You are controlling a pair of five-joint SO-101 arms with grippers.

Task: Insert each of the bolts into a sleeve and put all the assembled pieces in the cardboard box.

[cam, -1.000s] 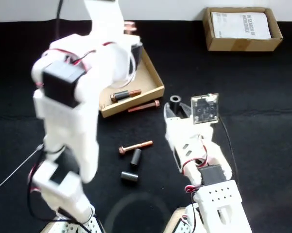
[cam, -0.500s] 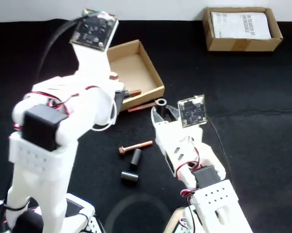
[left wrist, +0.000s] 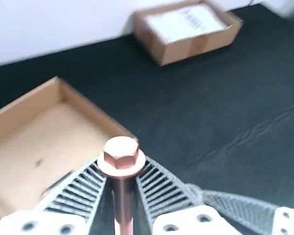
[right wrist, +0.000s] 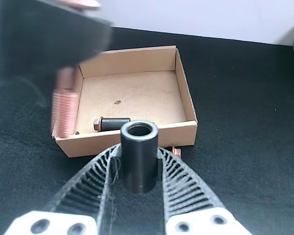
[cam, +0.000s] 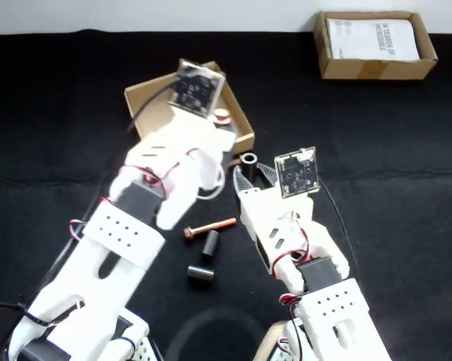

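Just in front of the cardboard box [cam: 140, 100], the two arms meet above the black table [cam: 406, 226], each presenting its half of a pair. The left gripper [left wrist: 120, 172] is pinched snugly on a copper bolt [left wrist: 121, 155], head up and shank hanging down, which looks like the right attitude for dropping it into a hole. The right gripper [right wrist: 139, 170] is clamped round a dark sleeve [right wrist: 139, 152] standing upright with its bore facing up, just beside and below the bolt, so I'd judge it is being offered as a socket. One assembled piece [right wrist: 111, 123] already lies in the box, close at hand for the drop-off. A loose bolt [cam: 210, 226] and two spare sleeves [cam: 210, 243] wait on the table between the arms, so there's more pairing to come.
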